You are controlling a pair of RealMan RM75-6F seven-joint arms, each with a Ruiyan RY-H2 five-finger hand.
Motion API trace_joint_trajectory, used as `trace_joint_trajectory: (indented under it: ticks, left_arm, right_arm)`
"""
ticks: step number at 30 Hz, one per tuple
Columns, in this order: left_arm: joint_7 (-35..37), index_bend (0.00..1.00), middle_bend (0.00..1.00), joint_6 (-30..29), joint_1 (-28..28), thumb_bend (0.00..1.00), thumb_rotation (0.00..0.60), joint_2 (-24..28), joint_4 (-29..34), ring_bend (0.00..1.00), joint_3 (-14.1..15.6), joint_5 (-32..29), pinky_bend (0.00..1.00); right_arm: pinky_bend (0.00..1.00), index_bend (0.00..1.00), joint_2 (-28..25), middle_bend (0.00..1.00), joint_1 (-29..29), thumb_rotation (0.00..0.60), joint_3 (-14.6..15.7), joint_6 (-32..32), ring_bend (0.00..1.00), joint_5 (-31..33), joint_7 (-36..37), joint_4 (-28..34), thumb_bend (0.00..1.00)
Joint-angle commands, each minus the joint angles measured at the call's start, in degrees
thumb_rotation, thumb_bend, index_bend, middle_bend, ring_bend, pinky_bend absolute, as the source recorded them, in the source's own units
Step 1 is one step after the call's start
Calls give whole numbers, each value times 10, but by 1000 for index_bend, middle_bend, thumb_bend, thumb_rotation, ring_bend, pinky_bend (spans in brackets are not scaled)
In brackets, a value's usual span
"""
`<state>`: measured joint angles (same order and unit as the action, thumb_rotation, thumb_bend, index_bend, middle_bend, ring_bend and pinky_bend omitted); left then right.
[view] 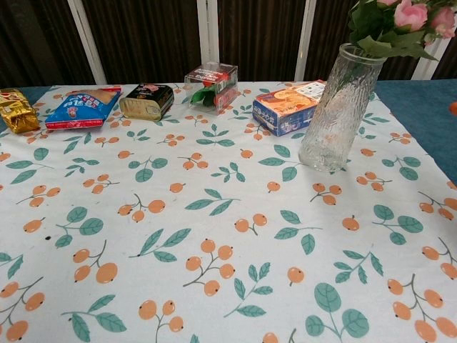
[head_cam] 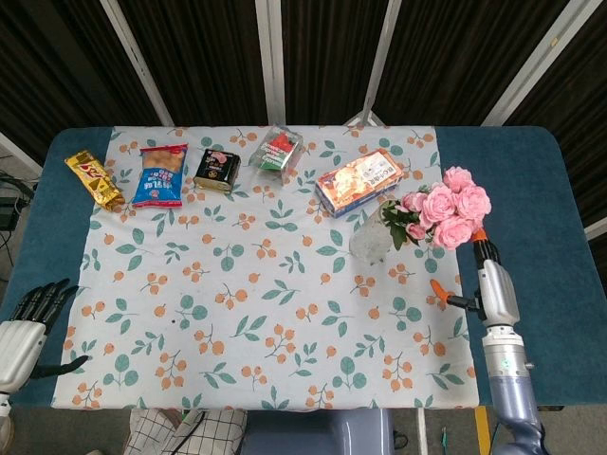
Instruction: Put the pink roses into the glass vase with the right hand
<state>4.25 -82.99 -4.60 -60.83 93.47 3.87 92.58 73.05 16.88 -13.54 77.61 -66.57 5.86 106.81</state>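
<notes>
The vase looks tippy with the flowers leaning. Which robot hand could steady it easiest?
The right robot hand. It hangs close beside the tilting glass vase and pink roses, while the left robot hand sits far off at the table's opposite front corner.

The chest view's top edge cuts off the roses (view: 400, 18). The right hand (head_cam: 479, 284) shows mostly its back; its fingers and thumb stand open.

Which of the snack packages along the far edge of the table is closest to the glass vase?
The orange and blue biscuit box, lying just beside the glass vase; the other packs sit farther left.
</notes>
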Motion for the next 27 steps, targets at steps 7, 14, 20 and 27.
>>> trace_joint_trajectory:
  ticks: [7,14,20,27]
  left_arm:
    - [-11,0,0,0,0,0,600,-4,0,0,-1,0,0]
    - [-18,0,0,0,-1,0,600,-6,1,0,-2,-1,0]
    - [-28,0,0,-11,2,0,600,-7,-9,0,-6,2,0]
    - [-42,0,0,-26,10,0,600,-11,-22,0,-8,0,0]
  right_arm:
    - [0,0,-53,0,-53,600,79,31,0,-99,-37,-46,284]
    - [0,0,-66,0,-61,600,106,34,0,-138,-79,-76,285]
    - [0,0,-78,0,-79,600,131,83,0,-210,-178,-133,285]
    - [0,0,-86,0,-118,600,144,134,0,-230,-218,-147,284]
